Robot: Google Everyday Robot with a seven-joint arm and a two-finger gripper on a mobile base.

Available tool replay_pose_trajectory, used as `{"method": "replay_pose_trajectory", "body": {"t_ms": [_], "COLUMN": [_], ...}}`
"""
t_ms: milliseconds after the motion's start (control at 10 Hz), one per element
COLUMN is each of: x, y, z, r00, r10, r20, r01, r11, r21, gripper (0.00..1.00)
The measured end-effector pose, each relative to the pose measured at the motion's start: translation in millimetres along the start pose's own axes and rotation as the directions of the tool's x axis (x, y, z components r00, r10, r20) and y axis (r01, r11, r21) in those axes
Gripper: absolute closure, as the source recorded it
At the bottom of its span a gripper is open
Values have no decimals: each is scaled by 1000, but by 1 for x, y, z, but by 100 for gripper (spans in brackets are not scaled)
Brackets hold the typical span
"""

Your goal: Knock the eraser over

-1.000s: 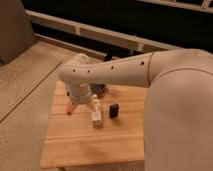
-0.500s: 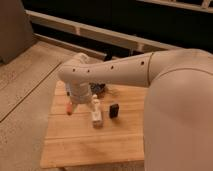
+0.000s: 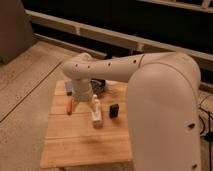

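Robot arm of smooth white plastic [image 3: 150, 95] fills the right of the picture and bends down over the pale wooden slatted counter [image 3: 75, 145]. Its gripper [image 3: 83, 101] hangs just to the picture's left of the tall cream-white bottle-shaped object [image 3: 96, 111], well above the boards. It is partly open.

The small black rectangular eraser [image 3: 114, 110] stands upright, long axis vertical, just to the picture's right of the cream bottle and apart from it. The bottle therefore stands between the gripper and the eraser. The push probably has to pass in front of or behind the bottle, then strike the eraser high on its side to tip it.

Counted: one cream bottle; one flat blue block [image 3: 69, 86] beyond it and to the left; one dark rounded object [image 3: 100, 86] beyond it, half hidden by the arm; one eraser; one slim orange object [image 3: 70, 106] left of the bottle, past the gripper.
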Motion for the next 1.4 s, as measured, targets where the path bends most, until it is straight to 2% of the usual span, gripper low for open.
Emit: {"method": "replay_pose_trajectory", "body": {"t_ms": [200,400,700,900,1100,1300,1400], "x": [0,7,25,38,52,59,60], "y": [0,-6,-12,-21,-40,-63,-62], "z": [-2,1,8,12,18,21,21], "r00": [999,996,988,979,969,961,961], "r10": [22,-2,-36,-51,-68,-94,-98], "r20": [24,85,153,199,237,259,259], "r01": [-22,-1,27,42,68,96,100], "r11": [1000,999,998,998,998,995,995], "r21": [3,38,62,48,11,8,6], "gripper": [35,35,35,35,35,35,35]}}
